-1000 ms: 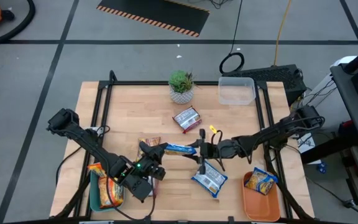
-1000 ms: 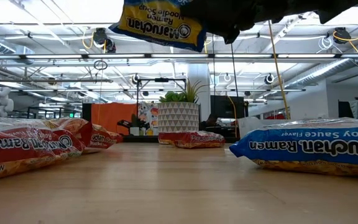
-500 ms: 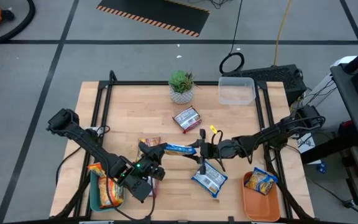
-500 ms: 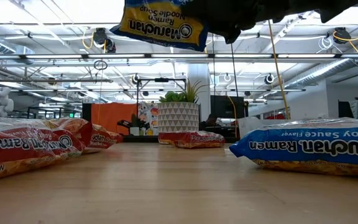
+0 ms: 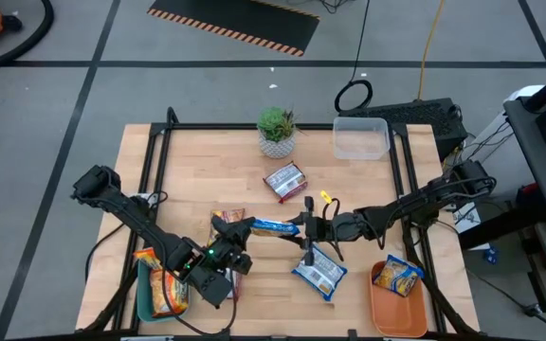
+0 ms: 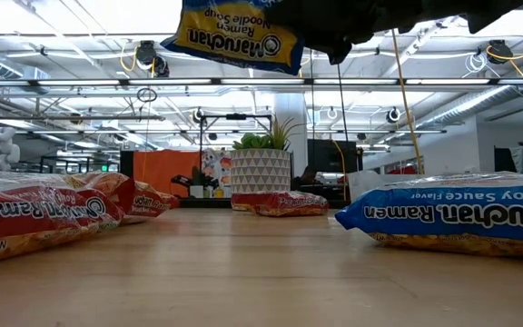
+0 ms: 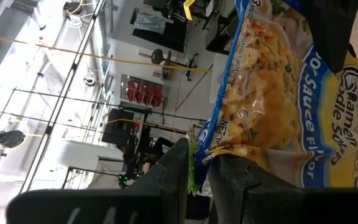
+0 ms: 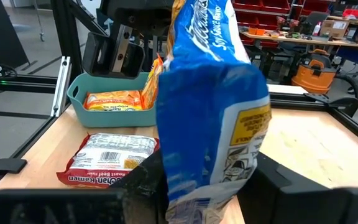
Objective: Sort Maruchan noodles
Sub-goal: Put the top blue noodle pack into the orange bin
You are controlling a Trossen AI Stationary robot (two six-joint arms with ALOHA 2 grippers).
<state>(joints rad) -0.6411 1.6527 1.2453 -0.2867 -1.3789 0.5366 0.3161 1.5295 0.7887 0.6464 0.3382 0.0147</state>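
Note:
A yellow-and-blue Maruchan packet (image 5: 273, 227) hangs in the air over the table's middle, between both grippers; the low view shows it high up (image 6: 239, 36). My left gripper (image 5: 246, 227) is shut on its left end and my right gripper (image 5: 298, 227) is shut on its right end. A dark red packet with a white label (image 5: 283, 179), a blue-white packet (image 5: 318, 271) and a red packet (image 5: 227, 219) lie flat on the table. My left gripper pinches the packet's sealed edge (image 7: 201, 163) between its two fingers (image 7: 176, 168), coming level from the table's left. The packet is lifted clear of the table. My right gripper pinches the packet's opposite end (image 8: 197, 186) between its two fingers (image 8: 145, 180), level from the table's right. The packet stands out ahead of the fingers, clear of the table.
A teal tray (image 5: 143, 301) with orange packets sits at the near left corner. An orange tray (image 5: 387, 313) with a yellow-blue packet (image 5: 398, 276) sits near right. A potted plant (image 5: 276, 133) and a clear tub (image 5: 360, 138) stand at the far edge.

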